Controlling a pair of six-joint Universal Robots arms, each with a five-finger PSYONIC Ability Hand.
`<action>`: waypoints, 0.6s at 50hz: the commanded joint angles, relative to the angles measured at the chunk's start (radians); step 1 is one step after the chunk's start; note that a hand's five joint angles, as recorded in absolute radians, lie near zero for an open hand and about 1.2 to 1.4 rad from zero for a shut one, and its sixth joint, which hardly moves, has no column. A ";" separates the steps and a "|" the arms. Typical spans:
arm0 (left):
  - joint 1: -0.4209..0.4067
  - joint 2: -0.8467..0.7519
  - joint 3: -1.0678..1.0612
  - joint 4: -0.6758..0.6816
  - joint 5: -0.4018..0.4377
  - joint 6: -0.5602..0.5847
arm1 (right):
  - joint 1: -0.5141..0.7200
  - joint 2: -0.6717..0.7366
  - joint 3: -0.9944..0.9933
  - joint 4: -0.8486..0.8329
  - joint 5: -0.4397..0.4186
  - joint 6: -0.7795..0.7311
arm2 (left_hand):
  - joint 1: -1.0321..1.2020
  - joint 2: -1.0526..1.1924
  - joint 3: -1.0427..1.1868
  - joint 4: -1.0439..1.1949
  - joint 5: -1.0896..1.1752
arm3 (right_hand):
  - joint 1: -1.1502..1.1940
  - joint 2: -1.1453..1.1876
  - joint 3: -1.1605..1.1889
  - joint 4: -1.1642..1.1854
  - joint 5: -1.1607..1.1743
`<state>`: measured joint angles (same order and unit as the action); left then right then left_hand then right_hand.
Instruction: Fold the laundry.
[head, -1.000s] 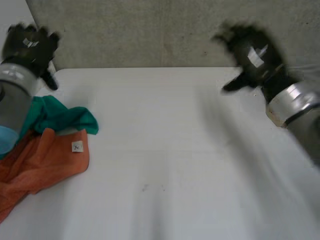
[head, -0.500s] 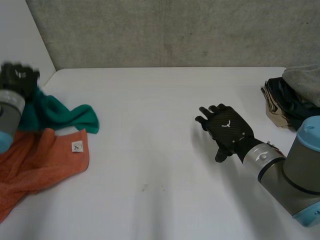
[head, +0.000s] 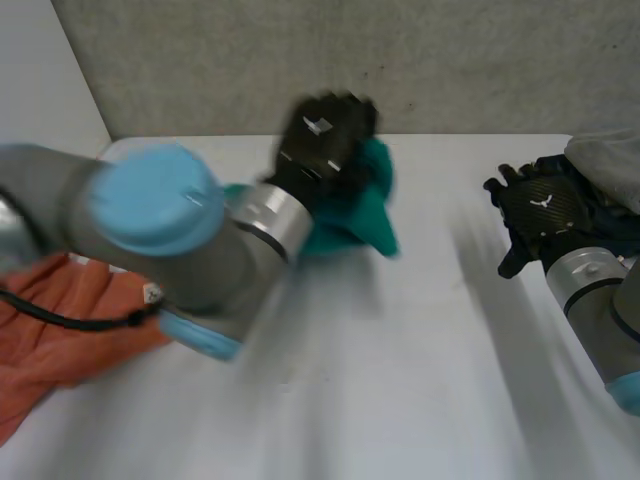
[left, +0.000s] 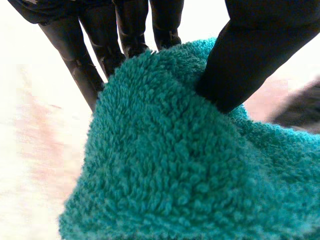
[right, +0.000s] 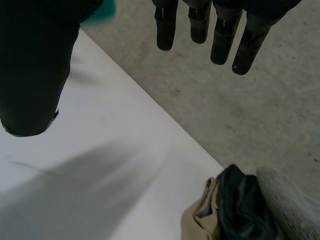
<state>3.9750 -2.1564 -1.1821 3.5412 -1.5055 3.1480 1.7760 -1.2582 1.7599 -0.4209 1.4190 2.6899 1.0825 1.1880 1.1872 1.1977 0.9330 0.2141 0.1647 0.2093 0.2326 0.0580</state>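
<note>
left hand (head: 325, 140) pinches one teal towel (head: 368, 205) above the white table's (head: 400, 350) far middle. one orange towel (head: 60, 335) lies at its left edge, one clothes pile (head: 600, 175) at its right, beside the straight-fingered, empty right hand (head: 540, 212).

A robotics lab or test bench is indicated rather than a home. A bare white table (head: 420, 400) is set against a plain grey concrete wall (head: 480, 60), which is seen beyond the fingertips of the right hand (head: 540, 212). A heap of clothes (head: 605, 160) is piled just beside that hand.
</note>
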 joint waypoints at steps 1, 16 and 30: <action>-0.083 -0.103 0.035 -0.007 0.002 -0.005 | -0.023 0.002 -0.003 -0.001 0.001 0.005 | -0.435 -0.540 -0.540 -0.550 -0.460 | -0.040 0.010 -0.035 -0.058 -0.058; 0.091 0.141 -0.162 -0.105 -0.001 0.197 | -0.015 -0.012 -0.034 0.121 0.003 -0.024 | -0.898 -1.004 -1.003 -1.014 -0.923 | -0.040 0.010 -0.035 -0.058 -0.058; 0.168 0.101 -0.268 -0.148 0.013 0.572 | 0.072 -0.084 -0.083 0.556 -0.025 -0.153 | -0.825 -0.930 -0.930 -0.940 -0.850 | -0.040 0.010 -0.035 -0.058 -0.058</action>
<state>4.1273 -1.9918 -1.4579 3.3846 -1.5012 3.6394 1.8008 -1.3279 1.6659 0.0738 1.3964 2.5629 0.1954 0.2055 0.2110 0.2057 0.0451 0.2141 0.1647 0.2093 0.2326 0.0580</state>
